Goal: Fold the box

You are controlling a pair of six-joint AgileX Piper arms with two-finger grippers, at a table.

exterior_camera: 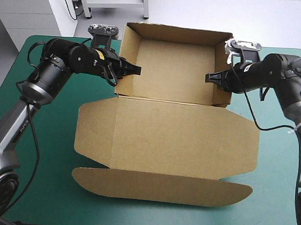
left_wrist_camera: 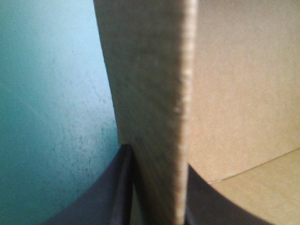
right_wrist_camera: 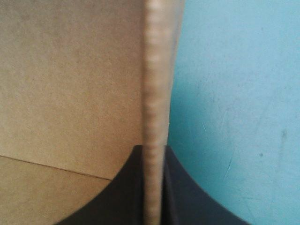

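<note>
Our left claw is all but closed on the box. In its wrist view the edge of the left side wall runs up between the two black fingers, one outside over the teal-green cover, the other inside the tray. Our right claw mirrors this, clamped nearly shut on the right side wall, with brown board to one side of the fingers and bare cover to the other. We judge that each claw straddles its wall from above and pinches it to hold the box up, and that gripping both walls at once keeps the tray square. Between the two claws lies the open tray floor. Ahead of them, toward the far edge, the back wall stands raised. Behind them the lid hangs from the lifted tray, its angled side ears spread, and the long tuck flap lies beyond it toward us. The box is held up over the middle of the bench, tray at the far side. With the walls up and the lid untouched, we take the tray-forming step to be nearly done.
</note>
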